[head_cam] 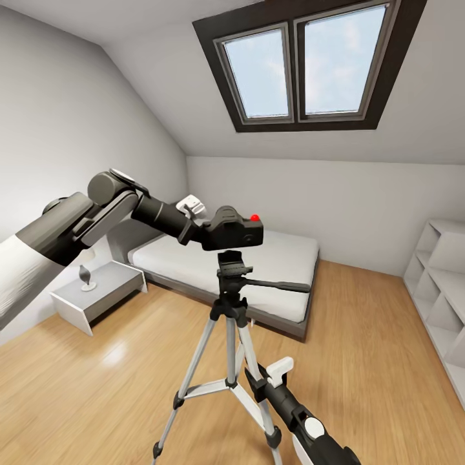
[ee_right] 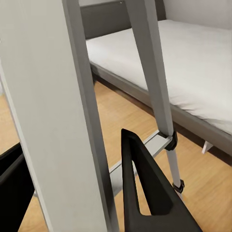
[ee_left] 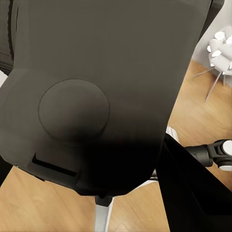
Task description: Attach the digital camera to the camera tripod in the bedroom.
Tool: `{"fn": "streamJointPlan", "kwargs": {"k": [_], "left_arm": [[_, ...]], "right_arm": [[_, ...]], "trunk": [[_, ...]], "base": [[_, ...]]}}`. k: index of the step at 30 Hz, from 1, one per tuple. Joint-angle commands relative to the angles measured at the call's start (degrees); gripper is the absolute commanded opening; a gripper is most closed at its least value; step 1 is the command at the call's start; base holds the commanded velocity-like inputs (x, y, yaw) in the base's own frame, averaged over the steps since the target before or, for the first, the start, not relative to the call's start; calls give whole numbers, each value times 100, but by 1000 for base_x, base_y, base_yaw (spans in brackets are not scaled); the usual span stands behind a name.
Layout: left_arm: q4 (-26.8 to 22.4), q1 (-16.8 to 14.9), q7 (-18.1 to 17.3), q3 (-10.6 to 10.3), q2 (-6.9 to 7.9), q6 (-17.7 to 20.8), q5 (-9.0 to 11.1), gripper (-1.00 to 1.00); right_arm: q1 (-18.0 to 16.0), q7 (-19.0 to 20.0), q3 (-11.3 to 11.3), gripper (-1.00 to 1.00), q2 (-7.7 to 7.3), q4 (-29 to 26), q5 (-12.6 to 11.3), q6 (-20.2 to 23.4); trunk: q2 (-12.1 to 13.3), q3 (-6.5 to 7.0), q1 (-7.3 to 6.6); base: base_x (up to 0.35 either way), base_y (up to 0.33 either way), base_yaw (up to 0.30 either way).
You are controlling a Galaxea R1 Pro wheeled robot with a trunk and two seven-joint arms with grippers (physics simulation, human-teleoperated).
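- We count one bed (head_cam: 258, 271) in the bedroom, one double skylight (head_cam: 303, 61), one white shelf unit (head_cam: 442, 284) and one nightstand (head_cam: 97, 294) carrying one lamp (head_cam: 86, 274).
- There is one tripod (head_cam: 229, 323), standing between us and the bed, its head plate (head_cam: 234, 263) bare and its pan handle (head_cam: 278, 284) pointing right.
- There is one camera (head_cam: 234, 231), pinched in our left gripper (head_cam: 210, 234) just above the plate, not yet touching it as far as we can tell.
- To seat it well, we judge we should keep the camera level, centre its base over the plate, lower it straight, and let go only once it rests.
- Our right gripper (ee_right: 72, 212) sits low beside a tripod leg (ee_right: 154, 82); one dark fingertip (ee_right: 145, 193) shows apart from the leg, and we cannot tell how the fingers stand.
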Motion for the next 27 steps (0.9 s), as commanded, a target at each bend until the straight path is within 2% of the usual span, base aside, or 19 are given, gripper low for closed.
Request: {"fn": "streamJointPlan", "kwargs": {"k": [1, 27], "left_arm": [[0, -8, -21, -9, 2, 17, 1, -100], [4, 6, -14, -18, 5, 17, -1, -100]], "right_arm": [[-6, 14, 2, -100, -3, 108, 453, 13], [-6, 14, 1, -100, -4, 109, 489, 17]], "trunk": [[-11, -14, 5], [-11, -14, 5]], "base": [[0, 0, 0], [0, 0, 0]]}}
